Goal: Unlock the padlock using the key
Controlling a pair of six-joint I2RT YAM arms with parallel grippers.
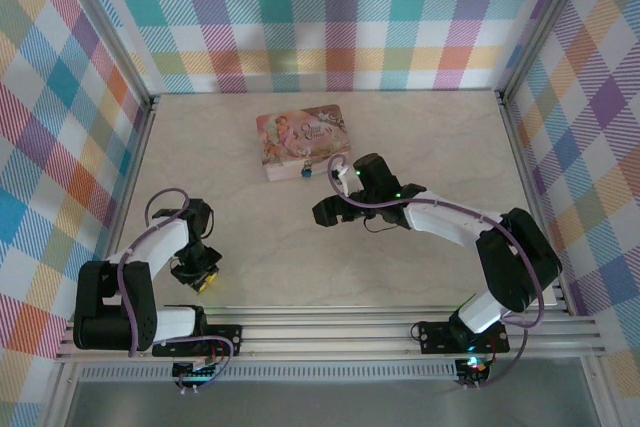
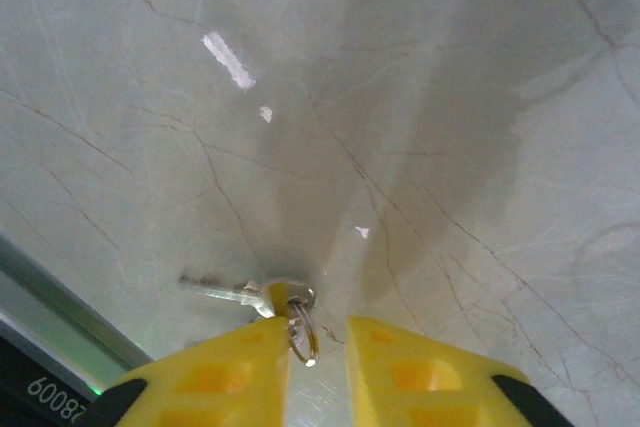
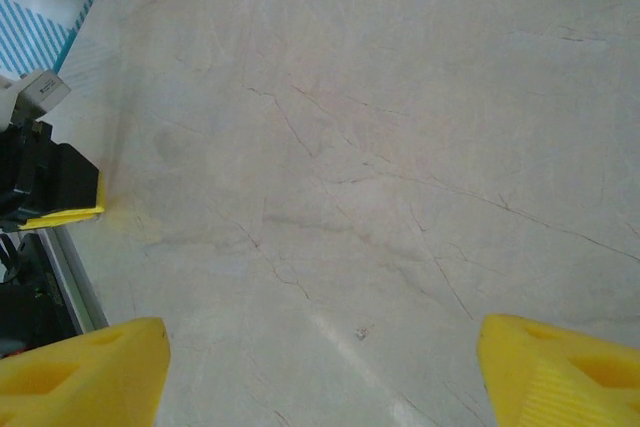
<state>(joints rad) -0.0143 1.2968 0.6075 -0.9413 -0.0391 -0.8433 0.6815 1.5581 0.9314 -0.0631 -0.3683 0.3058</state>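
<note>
The key [image 2: 222,292] is small and silvery and lies flat on the table with its blade pointing left. Its split ring [image 2: 303,332] rests in the narrow gap between the yellow fingers of my left gripper [image 2: 318,337]. The key's head touches the left fingertip [image 2: 240,367], and the jaws are slightly apart, not pinching it. In the top view my left gripper [image 1: 203,279] sits low near the front left. A tiny bluish-grey padlock [image 1: 304,173] hangs at the front edge of the pink tin box [image 1: 300,140]. My right gripper [image 1: 332,209] hovers wide open and empty just in front of the tin.
The marbled table [image 1: 420,147] is ringed by checked walls and an aluminium frame rail [image 1: 330,332] along the near edge. The left gripper's yellow tip [image 3: 62,209] appears at the left edge of the right wrist view.
</note>
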